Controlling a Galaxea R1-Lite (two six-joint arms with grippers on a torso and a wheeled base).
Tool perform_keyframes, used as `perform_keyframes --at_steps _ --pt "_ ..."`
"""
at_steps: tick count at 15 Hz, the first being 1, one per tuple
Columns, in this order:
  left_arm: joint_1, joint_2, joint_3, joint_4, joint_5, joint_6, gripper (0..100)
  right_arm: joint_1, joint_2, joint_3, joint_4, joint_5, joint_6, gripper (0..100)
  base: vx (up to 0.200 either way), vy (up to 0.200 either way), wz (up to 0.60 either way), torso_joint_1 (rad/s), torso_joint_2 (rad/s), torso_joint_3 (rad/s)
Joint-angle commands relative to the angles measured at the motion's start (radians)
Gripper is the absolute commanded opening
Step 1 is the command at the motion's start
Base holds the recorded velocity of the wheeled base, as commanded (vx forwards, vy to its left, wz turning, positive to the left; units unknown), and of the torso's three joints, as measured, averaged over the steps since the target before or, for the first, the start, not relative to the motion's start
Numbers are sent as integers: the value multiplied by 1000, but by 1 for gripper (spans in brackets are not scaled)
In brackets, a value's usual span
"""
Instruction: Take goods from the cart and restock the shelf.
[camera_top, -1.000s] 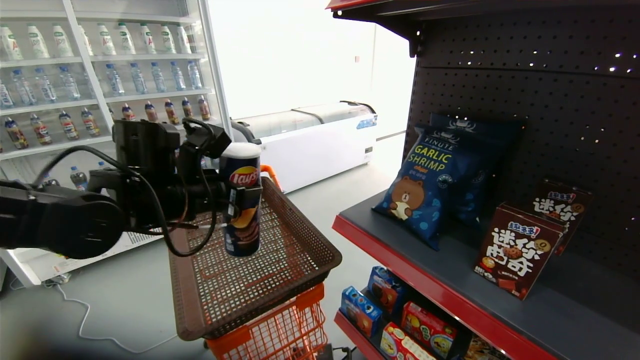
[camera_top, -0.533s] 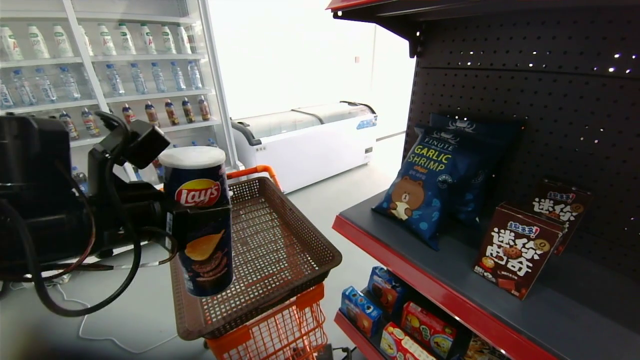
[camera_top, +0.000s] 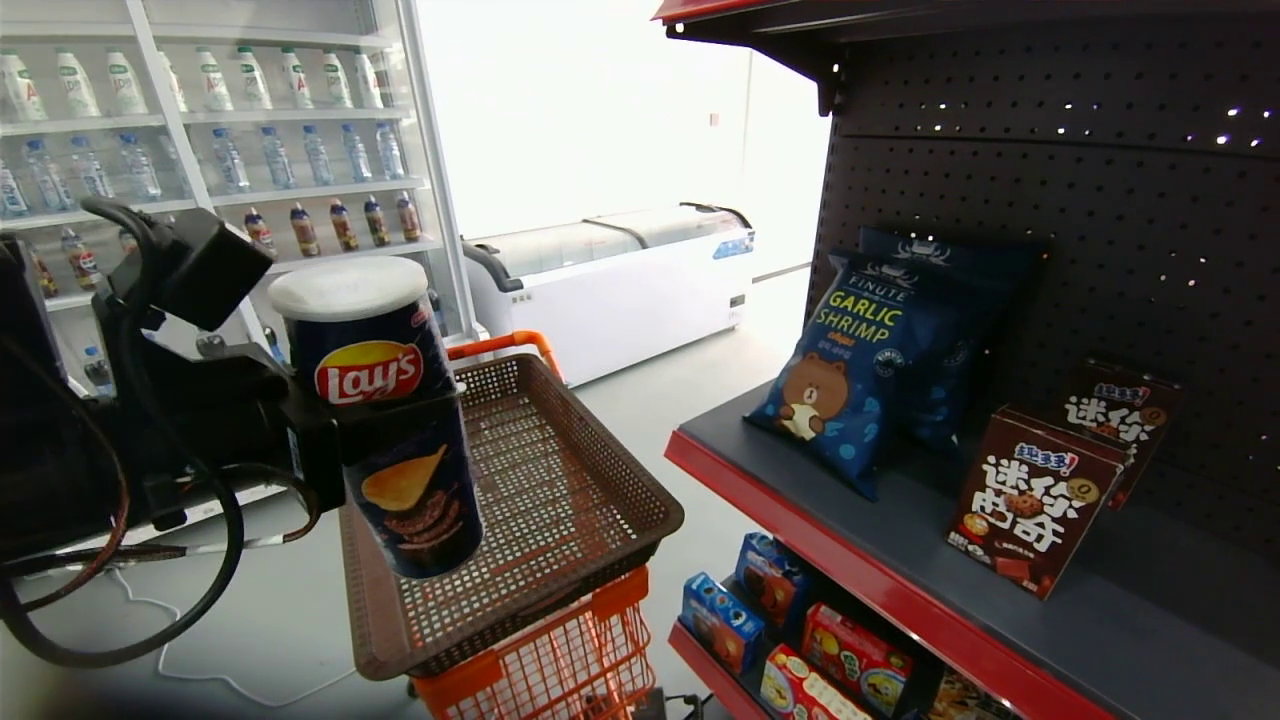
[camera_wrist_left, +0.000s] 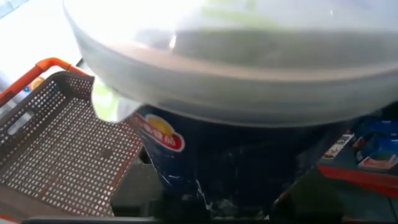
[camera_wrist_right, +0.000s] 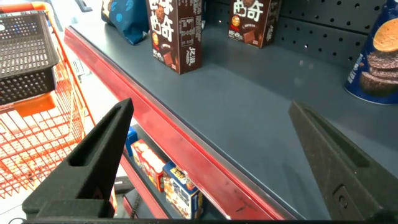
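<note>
A dark blue chips can (camera_top: 375, 350) with a white lid hangs upright over the left edge of the cart's brown mesh basket (camera_top: 600, 470). My left gripper (camera_top: 395, 425) is shut on its middle. The left wrist view has the can (camera_wrist_left: 230, 162) close below the camera, its lid (camera_wrist_left: 236, 56) uppermost. The grey shelf (camera_top: 900, 560) with a red front edge stands to the right and carries a blue shrimp chips bag (camera_top: 860, 370) and brown cookie boxes (camera_top: 1035, 505). My right gripper (camera_wrist_right: 217, 162) is open, with nothing between its fingers, over the shelf board (camera_wrist_right: 249, 112).
The orange cart frame (camera_top: 560, 670) sits under the basket. Boxed snacks (camera_top: 790, 640) fill the lower shelf. A glass-door fridge (camera_top: 300, 150) with bottles and a white chest freezer (camera_top: 620, 270) stand behind. A blue chips can (camera_wrist_right: 379, 62) rests on the shelf board.
My left arm has carried the chips can leftward and nearer to the head camera, from above the basket's middle to its left edge, and slightly upward over the last half second.
</note>
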Motion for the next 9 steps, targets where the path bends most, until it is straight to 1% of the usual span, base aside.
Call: perform_keyframes --at_steps 1,2,3,6,8,9 --pt "11 9 -32 15 -18 -5 0 0 0 0 0 0 -1 100 0 0 0 0 0 0" --pt "6 6 -38 61 -35 -26 0 0 0 0 2 0 -1 100 0 0 0 0 0 0" --pt "2 5 -40 89 -50 -28 0 0 0 0 2 1 -1 100 0 0 0 0 0 0" --pt "-14 19 -41 99 -61 -26 0 0 0 0 2 1 -1 100 0 0 0 0 0 0" --pt "-54 22 -40 96 -70 -26 0 0 0 0 2 1 -2 100 0 0 0 0 0 0" --pt "-60 22 -38 96 -101 -26 0 0 0 0 2 1 -2 100 0 0 0 0 0 0"
